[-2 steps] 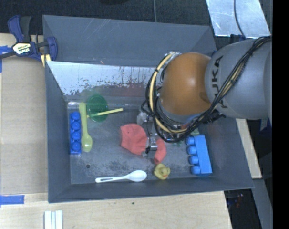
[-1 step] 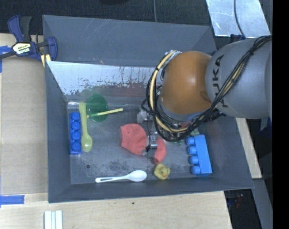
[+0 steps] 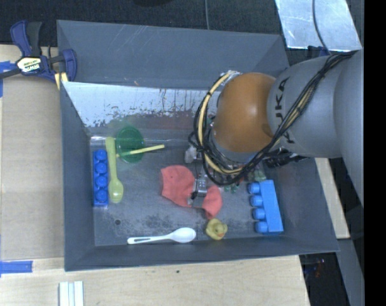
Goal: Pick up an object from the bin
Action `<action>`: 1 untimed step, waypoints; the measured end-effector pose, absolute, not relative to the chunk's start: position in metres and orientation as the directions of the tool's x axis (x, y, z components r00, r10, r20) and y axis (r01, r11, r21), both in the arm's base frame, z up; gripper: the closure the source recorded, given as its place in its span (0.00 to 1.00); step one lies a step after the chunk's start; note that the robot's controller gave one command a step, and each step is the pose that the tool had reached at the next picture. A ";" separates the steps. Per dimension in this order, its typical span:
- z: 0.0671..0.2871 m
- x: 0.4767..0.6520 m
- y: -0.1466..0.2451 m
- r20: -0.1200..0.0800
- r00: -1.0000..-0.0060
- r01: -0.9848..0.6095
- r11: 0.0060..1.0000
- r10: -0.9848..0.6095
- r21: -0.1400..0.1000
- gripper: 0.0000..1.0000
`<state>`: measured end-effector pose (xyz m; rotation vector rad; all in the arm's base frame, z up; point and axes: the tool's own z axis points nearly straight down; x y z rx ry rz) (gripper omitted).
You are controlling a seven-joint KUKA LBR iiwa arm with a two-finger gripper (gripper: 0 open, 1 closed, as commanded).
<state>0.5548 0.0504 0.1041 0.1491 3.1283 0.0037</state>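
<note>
1. One grey arm [image 3: 311, 110] comes in from the right, its wrist capped by an orange cover [image 3: 244, 112] ringed with cables.
2. Grey metal bin [image 3: 180, 56]: a handful of loose things are spread over its floor.
3. Red crumpled cloth [image 3: 176, 182] lies near the middle of the floor, and it is the thing under the claw.
4. Blue studded brick [image 3: 267, 208] lies near the right wall, just beside the wrist.
5. Second blue studded brick [image 3: 100, 176] lies along the left wall.
6. Green cup [image 3: 128, 143] sits at the back left, with a thin yellow stick [image 3: 146, 149] across its rim.
7. Yellow-green spoon [image 3: 115, 174] lies just beside the left brick.
8. White spoon [image 3: 166, 237] lies along the front edge.
9. Gripper [image 3: 198, 195] is low on the red cloth, at the cloth's right part; how wide the claw stands I cannot tell.
10. Small yellowish lump [image 3: 216, 229] sits just in front of the cloth, near the white spoon's bowl.
</note>
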 end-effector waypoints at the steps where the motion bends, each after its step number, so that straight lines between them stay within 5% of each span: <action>1: 0.080 0.549 0.034 -0.003 -0.991 0.137 0.991 0.137 0.002 0.00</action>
